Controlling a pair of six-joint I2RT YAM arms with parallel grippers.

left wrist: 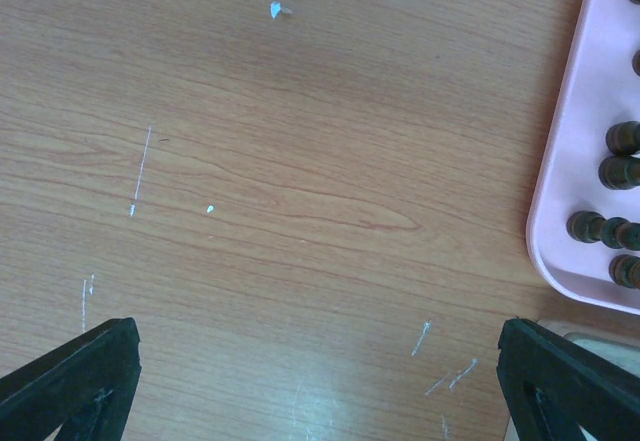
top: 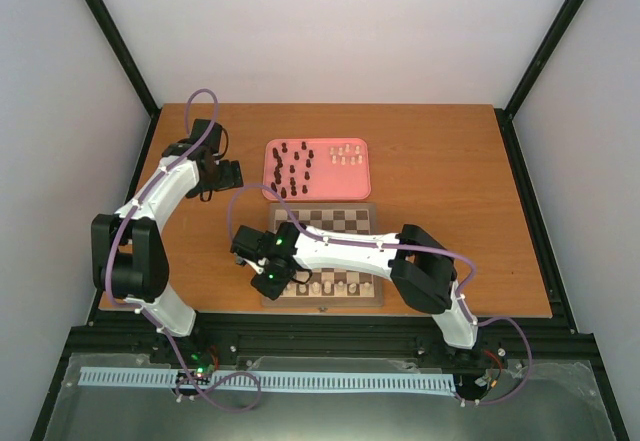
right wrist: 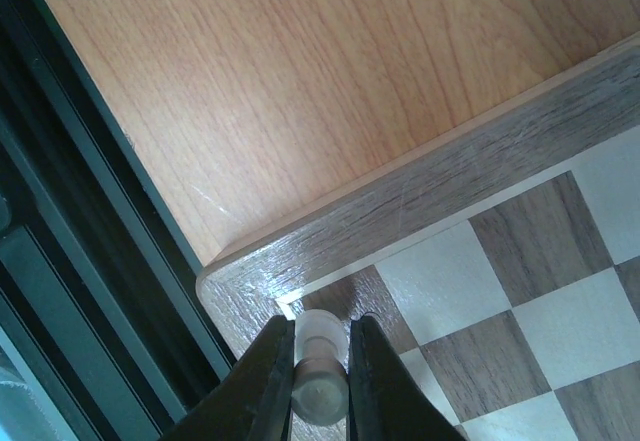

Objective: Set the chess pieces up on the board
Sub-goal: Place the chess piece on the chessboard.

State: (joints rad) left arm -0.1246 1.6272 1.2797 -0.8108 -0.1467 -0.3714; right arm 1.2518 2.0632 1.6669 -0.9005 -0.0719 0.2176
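Note:
My right gripper is shut on a cream-white chess piece, held upright just over the dark corner square of the board. From above, that gripper sits at the board's near-left corner. Several cream pieces stand along the board's near rows. Dark pieces and a few cream ones stand on the pink tray. My left gripper is open over bare table left of the tray, with nothing between its fingers.
The black frame rail runs close beside the board's corner at the table's near edge. In the left wrist view, dark pieces line the tray's near side. The right forearm lies across the board.

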